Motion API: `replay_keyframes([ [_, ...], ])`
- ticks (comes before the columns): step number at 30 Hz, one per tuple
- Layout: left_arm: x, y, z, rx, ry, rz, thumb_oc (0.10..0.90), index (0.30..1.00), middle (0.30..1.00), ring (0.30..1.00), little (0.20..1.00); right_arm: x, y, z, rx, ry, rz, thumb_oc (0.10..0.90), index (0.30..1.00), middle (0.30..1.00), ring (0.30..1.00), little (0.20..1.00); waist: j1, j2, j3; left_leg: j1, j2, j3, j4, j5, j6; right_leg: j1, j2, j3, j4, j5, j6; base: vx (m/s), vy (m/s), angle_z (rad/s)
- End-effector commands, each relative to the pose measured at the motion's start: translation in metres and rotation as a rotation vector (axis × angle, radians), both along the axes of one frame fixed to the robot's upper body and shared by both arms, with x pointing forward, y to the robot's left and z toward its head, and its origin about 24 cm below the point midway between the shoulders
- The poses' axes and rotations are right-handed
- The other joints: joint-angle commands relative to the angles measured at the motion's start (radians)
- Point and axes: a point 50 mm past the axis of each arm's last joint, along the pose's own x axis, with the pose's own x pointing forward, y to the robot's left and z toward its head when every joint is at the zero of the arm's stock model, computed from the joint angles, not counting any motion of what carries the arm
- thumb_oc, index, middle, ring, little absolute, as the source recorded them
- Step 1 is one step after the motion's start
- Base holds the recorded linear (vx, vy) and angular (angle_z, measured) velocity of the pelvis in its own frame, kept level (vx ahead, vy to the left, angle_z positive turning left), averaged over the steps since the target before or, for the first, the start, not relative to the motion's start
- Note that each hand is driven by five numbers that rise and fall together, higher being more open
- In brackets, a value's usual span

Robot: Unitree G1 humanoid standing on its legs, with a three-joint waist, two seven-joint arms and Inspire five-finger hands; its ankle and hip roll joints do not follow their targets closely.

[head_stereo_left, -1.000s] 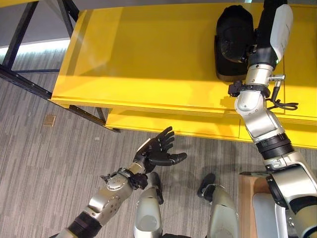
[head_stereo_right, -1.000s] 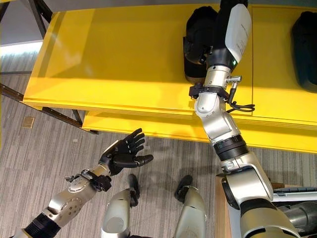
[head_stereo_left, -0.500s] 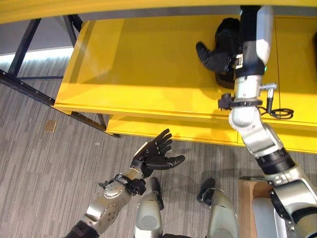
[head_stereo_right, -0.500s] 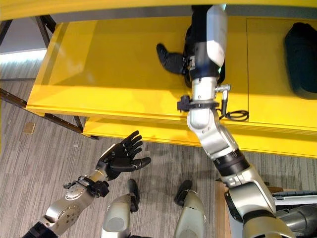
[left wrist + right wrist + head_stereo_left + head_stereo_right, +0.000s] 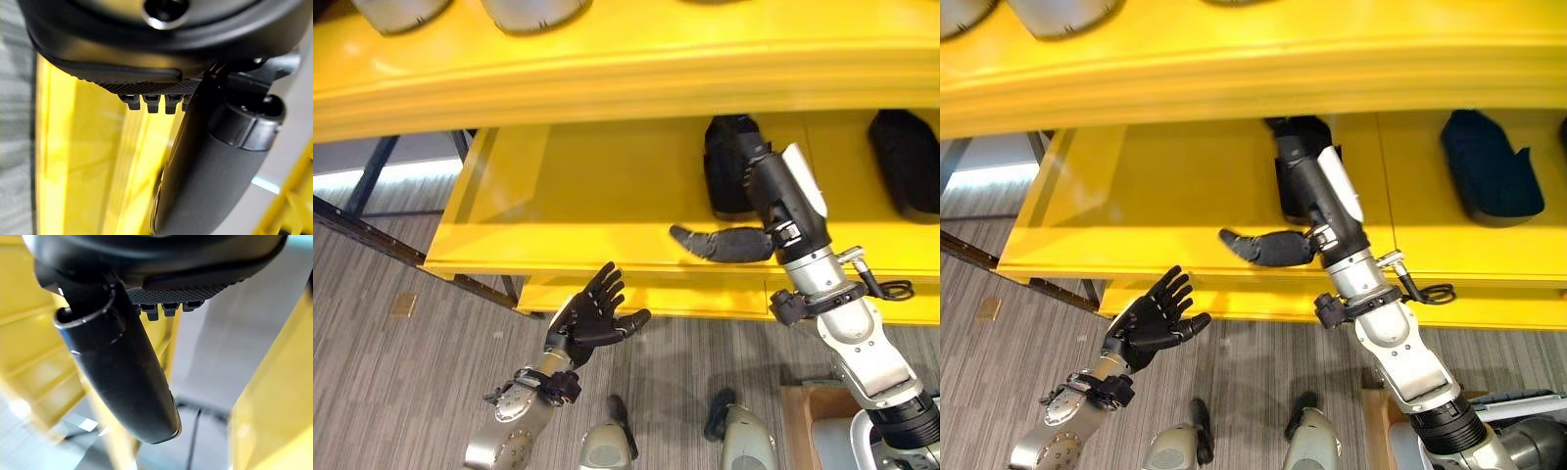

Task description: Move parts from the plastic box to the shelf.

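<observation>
A dark part [image 5: 728,176] lay on the yellow shelf [image 5: 587,196], toward its back, and the right hand reached over its right side, leaving its near end in view. A second dark part [image 5: 1489,176] lay further to the right on the same board, well apart from the first. On the upper board, pale rounded parts [image 5: 524,12] were cut off by the frame's edge and hard to identify.

The right hand [image 5: 724,244] reached in over the shelf, its fingers over the first part in the view and pointing to the back of the shelf, only its thumb pointing to the robot's left. It held nothing. The hand ran on nearly straight from the forearm, over the shelf.

The left hand [image 5: 592,318] hovered below the shelf's front edge, over the grey floor [image 5: 382,392], palm up, fingers spread and thumb out, empty and far from either part.
</observation>
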Motion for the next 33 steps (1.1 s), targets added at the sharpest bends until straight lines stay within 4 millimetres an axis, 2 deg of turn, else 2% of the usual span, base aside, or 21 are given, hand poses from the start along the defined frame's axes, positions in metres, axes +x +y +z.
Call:
replay_keyframes([
  [1,-0.005,0.009,0.021,0.008,-0.164,0.001,0.900,1.000,1.000,1.000,1.000,-0.033,0.041,0.024,-0.141,-0.151,0.414,0.900,1.000,1.000,1.000,1.000,0.026,-0.068,-0.132,0.001,0.047,-0.037,0.078,-0.063,0.007,0.222,-0.020,0.025,-0.254,0.029,0.075,-0.03,0.071,0.10],
  [3,-0.007,0.017,0.010,0.076,-0.109,0.049,0.900,1.000,1.000,1.000,1.000,-0.025,0.036,0.020,-0.171,-0.084,0.366,0.900,1.000,1.000,1.000,1.000,0.038,-0.078,-0.153,0.009,0.041,-0.046,0.064,-0.059,0.010,0.240,-0.017,0.014,-0.264,0.027,0.074,-0.03,0.091,0.21],
  [5,-0.009,0.023,0.008,0.097,-0.108,0.081,0.900,1.000,1.000,1.000,1.000,-0.019,0.029,0.015,-0.190,-0.018,0.339,0.900,1.000,1.000,1.000,1.000,0.042,-0.084,-0.166,0.017,0.034,-0.052,0.049,-0.055,0.011,0.248,-0.014,0.009,-0.271,0.029,0.076,-0.05,0.116,0.24],
  [7,-0.011,0.031,0.010,0.130,-0.136,0.106,0.900,1.000,1.000,1.000,1.000,-0.018,0.021,0.005,-0.235,0.052,0.354,0.900,1.000,1.000,1.000,1.000,0.042,-0.089,-0.175,0.021,0.031,-0.056,0.041,-0.052,0.013,0.253,-0.011,0.006,-0.267,0.024,0.076,-0.06,0.150,0.18],
  [8,-0.012,0.038,0.011,0.140,-0.152,0.106,0.900,1.000,1.000,1.000,1.000,-0.021,0.012,-0.008,-0.273,0.134,0.372,0.900,1.000,1.000,1.000,1.000,0.045,-0.096,-0.181,0.022,0.023,-0.065,0.033,-0.051,0.015,0.261,-0.008,0.006,-0.271,0.025,0.078,-0.06,0.152,0.20],
  [13,-0.014,0.046,0.013,0.167,-0.175,0.089,0.900,1.000,1.000,1.000,1.000,-0.022,-0.008,-0.038,-0.349,0.338,0.377,0.900,1.000,1.000,1.000,1.000,0.058,-0.113,-0.192,0.039,-0.004,-0.079,0.006,-0.049,0.025,0.283,-0.018,-0.006,-0.289,0.043,0.095,-0.06,0.174,0.18],
  [20,-0.011,0.049,0.014,0.184,-0.171,0.013,0.900,1.000,1.000,1.000,1.000,-0.014,-0.038,-0.058,-0.388,0.480,0.172,0.900,1.000,1.000,1.000,1.000,0.056,-0.126,-0.188,0.054,-0.042,-0.073,-0.023,-0.046,0.043,0.275,-0.052,-0.023,-0.286,0.083,0.138,-0.08,0.187,0.12],
  [22,-0.009,0.045,0.013,0.197,-0.174,-0.036,0.900,1.000,1.000,1.000,1.000,-0.017,-0.053,-0.064,-0.379,0.520,0.093,0.900,1.000,1.000,1.000,1.000,0.038,-0.135,-0.174,0.059,-0.054,-0.057,-0.036,-0.048,0.055,0.249,-0.078,-0.021,-0.281,0.128,0.168,-0.16,0.194,0.00],
  [26,-0.006,0.040,0.012,0.244,-0.187,-0.082,0.900,1.000,1.000,1.000,1.000,-0.026,-0.071,-0.082,-0.396,0.592,0.029,0.900,1.000,1.000,1.000,1.000,0.002,-0.163,-0.141,0.059,-0.066,-0.015,-0.049,-0.071,0.071,0.163,-0.174,0.028,-0.271,0.314,0.229,-0.21,0.077,-0.21],
  [27,-0.006,0.040,0.011,0.260,-0.186,-0.082,0.900,1.000,1.000,1.000,1.000,-0.028,-0.073,-0.088,-0.420,0.614,0.028,0.900,1.000,1.000,1.000,1.000,-0.002,-0.166,-0.133,0.060,-0.061,0.007,-0.047,-0.072,0.071,0.152,-0.178,0.021,-0.256,0.323,0.233,-0.18,0.000,-0.32],
  [28,-0.007,0.042,0.010,0.267,-0.183,-0.073,0.900,1.000,1.000,1.000,1.000,-0.030,-0.074,-0.091,-0.440,0.629,0.032,0.900,1.000,1.000,1.000,1.000,-0.004,-0.163,-0.127,0.071,-0.054,0.016,-0.044,-0.086,0.063,0.159,-0.171,0.011,-0.241,0.306,0.240,-0.15,-0.030,-0.48],
  [32,-0.009,0.046,0.009,0.272,-0.179,-0.037,0.900,1.000,1.000,1.000,1.000,-0.036,-0.084,-0.097,-0.496,0.655,-0.011,0.900,1.000,1.000,1.000,1.000,-0.009,-0.158,-0.117,0.068,-0.050,0.067,-0.028,-0.084,0.079,0.155,-0.145,-0.026,-0.142,0.250,0.214,-0.14,-0.020,-0.71],
  [33,-0.011,0.047,0.009,0.265,-0.168,-0.019,0.900,1.000,1.000,1.000,1.000,-0.035,-0.094,-0.097,-0.481,0.647,-0.108,0.900,1.000,1.000,1.000,1.000,-0.013,-0.149,-0.116,0.064,-0.050,0.083,-0.020,-0.084,0.094,0.159,-0.119,-0.030,-0.065,0.189,0.185,-0.12,-0.032,-0.47],
])
